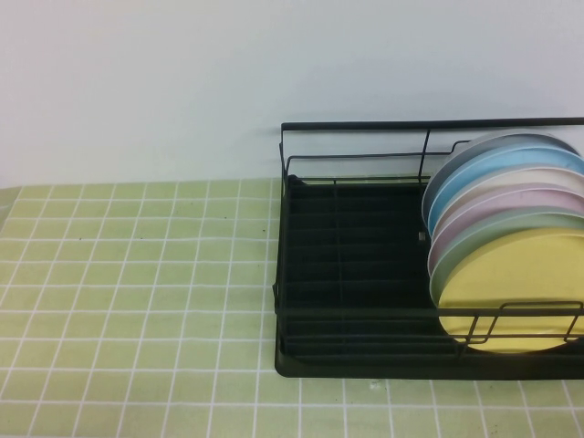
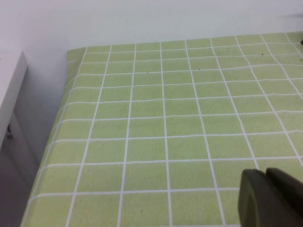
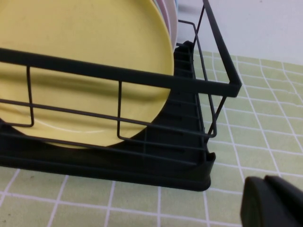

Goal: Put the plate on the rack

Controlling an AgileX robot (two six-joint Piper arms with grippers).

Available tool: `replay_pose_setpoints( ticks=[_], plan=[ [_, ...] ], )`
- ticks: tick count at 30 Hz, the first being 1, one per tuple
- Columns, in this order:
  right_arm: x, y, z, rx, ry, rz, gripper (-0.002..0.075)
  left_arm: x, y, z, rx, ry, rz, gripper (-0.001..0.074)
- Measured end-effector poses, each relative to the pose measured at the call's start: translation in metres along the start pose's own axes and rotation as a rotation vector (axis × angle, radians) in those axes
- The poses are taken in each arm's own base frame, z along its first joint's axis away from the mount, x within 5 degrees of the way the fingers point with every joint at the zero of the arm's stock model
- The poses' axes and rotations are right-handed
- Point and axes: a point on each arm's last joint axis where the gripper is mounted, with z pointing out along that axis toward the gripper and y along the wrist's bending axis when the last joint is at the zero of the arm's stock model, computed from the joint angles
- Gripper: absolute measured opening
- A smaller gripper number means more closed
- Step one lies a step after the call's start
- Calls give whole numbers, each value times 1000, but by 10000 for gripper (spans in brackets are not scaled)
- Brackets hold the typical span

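Observation:
The pale-yellow plate [image 1: 511,287] stands upright in the black wire rack [image 1: 356,265] as the frontmost of several plates at the rack's right end. It also shows in the right wrist view [image 3: 80,61] behind the rack's front rail [image 3: 118,75]. My right gripper [image 3: 272,201] is shut and empty, low over the tiled cloth just outside the rack's corner. My left gripper [image 2: 270,196] is shut and empty over bare cloth, far from the rack. Neither gripper shows in the high view.
Behind the yellow plate stand a mint-green plate [image 1: 497,228], a pink plate [image 1: 506,199], a cream one and a blue plate [image 1: 511,164]. The rack's left part holds nothing. Green tiled cloth [image 1: 137,301] covers the table. A white cabinet [image 2: 9,90] stands beyond the table's edge.

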Motion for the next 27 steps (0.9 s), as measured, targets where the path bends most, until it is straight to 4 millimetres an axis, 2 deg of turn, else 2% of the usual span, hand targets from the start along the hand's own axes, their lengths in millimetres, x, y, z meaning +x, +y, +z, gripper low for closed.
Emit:
replay_pose_setpoints(
  ticks=[19,27],
  plan=[
    [0,0,0,1,6,2,0,0,0,0,1,0,-2,0],
    [1,-4,0,83,21,17,0,0,1,0,-19,-2,-5,0]
  ],
)
